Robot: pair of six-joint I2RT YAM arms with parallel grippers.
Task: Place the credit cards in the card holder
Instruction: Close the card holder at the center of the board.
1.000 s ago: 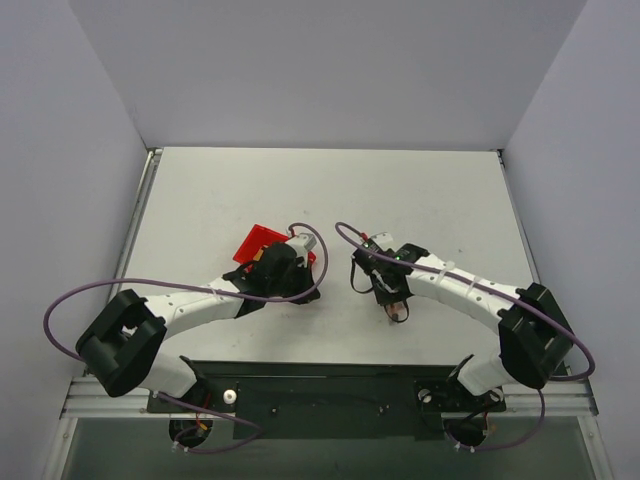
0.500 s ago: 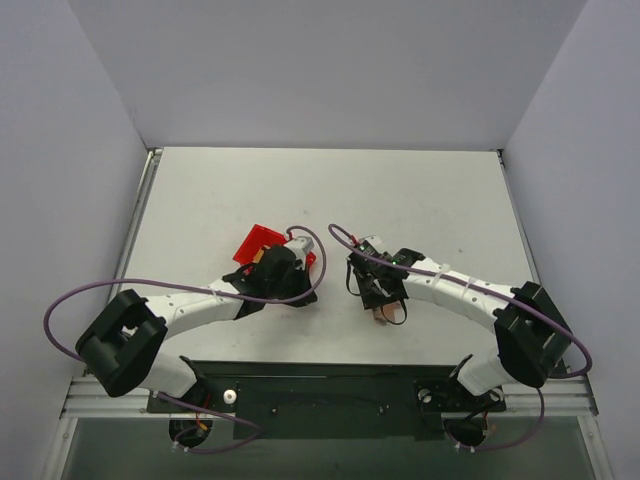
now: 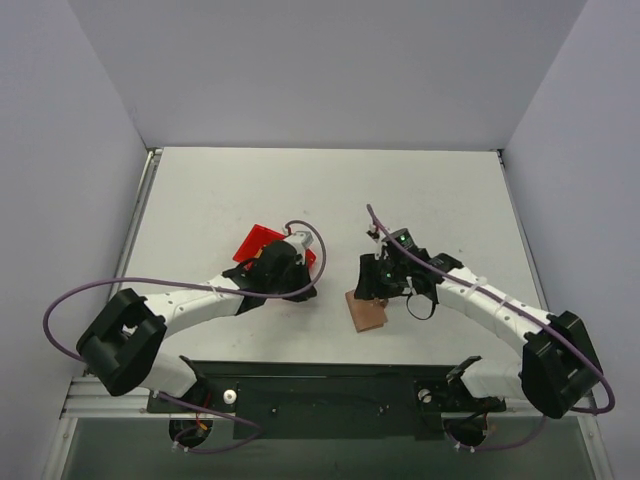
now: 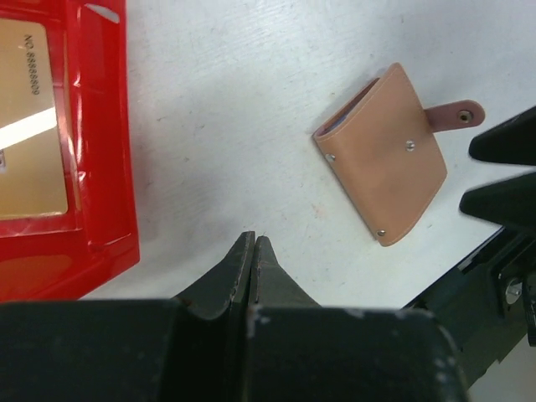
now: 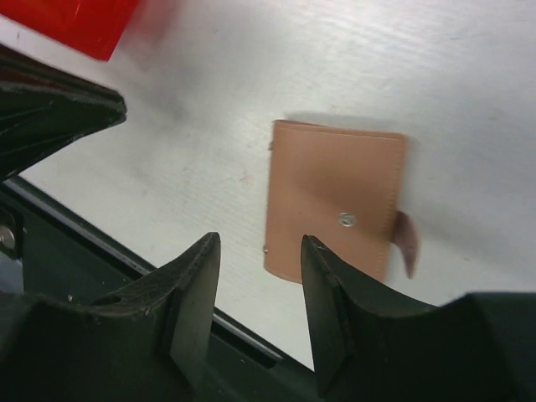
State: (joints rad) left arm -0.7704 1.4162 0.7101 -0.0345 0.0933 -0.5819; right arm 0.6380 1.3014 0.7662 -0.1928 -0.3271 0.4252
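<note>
White tabletop (image 3: 430,190) carries a folded brown leather card holder (image 3: 367,311), lower centre; my right gripper (image 5: 258,247) hangs parted and empty near it; left gripper (image 4: 253,243) pinched together.

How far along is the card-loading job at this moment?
Done: nothing evident; the card holder lies folded shut on the table. In hand: nothing; the right gripper hangs open over it, the left gripper is shut and empty. Left: a credit card lies in the red bin; the holder needs opening and the cards inserting.
</note>
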